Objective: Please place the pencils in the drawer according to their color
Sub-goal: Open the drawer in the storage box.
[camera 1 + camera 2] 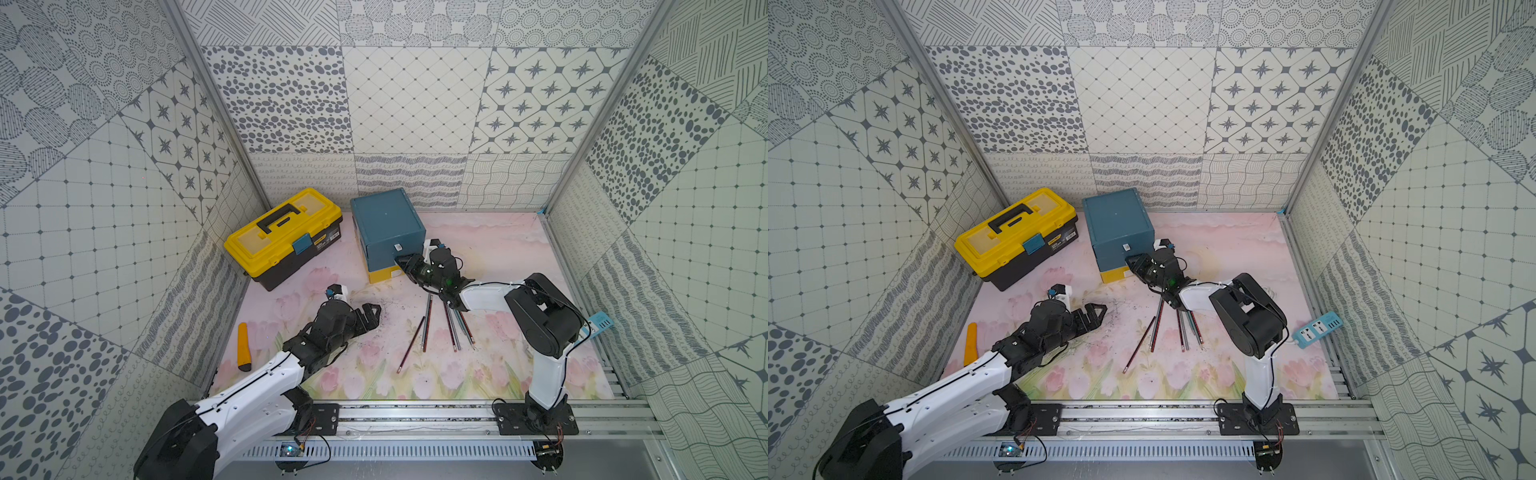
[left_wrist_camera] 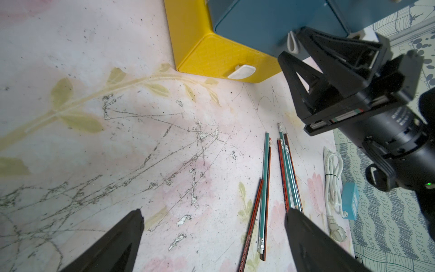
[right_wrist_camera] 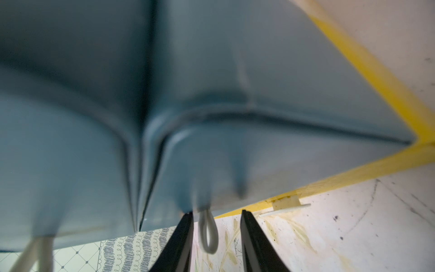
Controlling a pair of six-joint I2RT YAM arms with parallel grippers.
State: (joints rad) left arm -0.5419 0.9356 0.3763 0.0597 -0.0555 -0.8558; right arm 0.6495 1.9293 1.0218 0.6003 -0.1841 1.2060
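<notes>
Status: straddling white tab (image 3: 207, 233) of middle tier of drawer (image 1: 386, 224) with right end effector (image 3: 216, 212), part-open, nothing clamped; possibly touching one side, blurred. Wanted open before sorting. Hovering left end effector (image 2: 214, 210) wide open, empty, left of pencils (image 2: 263, 188), loose on bench (image 1: 498, 249) near drawer.

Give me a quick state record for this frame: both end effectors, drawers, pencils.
left end effector: open, empty, over the mat beside the pencils
right end effector: open, straddling the middle drawer's white tab, gap visible on one side
drawer unit: all three drawers look closed
pencils: loose on the mat in front of the drawer unit, red-striped and teal mixed
other: yellow toolbox beside the drawer unit
</notes>
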